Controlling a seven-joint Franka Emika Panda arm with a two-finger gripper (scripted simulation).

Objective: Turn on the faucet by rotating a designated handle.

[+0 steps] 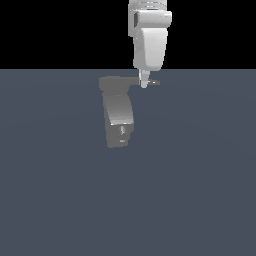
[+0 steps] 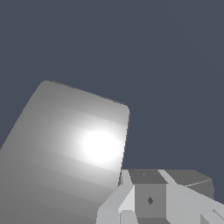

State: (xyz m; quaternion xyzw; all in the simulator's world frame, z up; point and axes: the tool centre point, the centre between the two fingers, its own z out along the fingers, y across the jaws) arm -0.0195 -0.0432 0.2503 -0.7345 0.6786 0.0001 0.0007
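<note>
The faucet is a dull-grey blocky upright body with a lighter band at mid-height, standing on the flat blue-grey floor. Its handle, a thin grey lever, sticks out from the top toward the exterior view's right. My gripper hangs straight down from the white arm with its tip at the handle, close beside the faucet's top. In the wrist view the faucet fills one side with a bright glare spot. There, a darker grey block, the handle, sits against my pale fingers. How far apart the jaws stand is not readable.
The blue-grey floor spreads flat around the faucet, with a black background above its far edge. The white arm links come down from above, directly over the handle.
</note>
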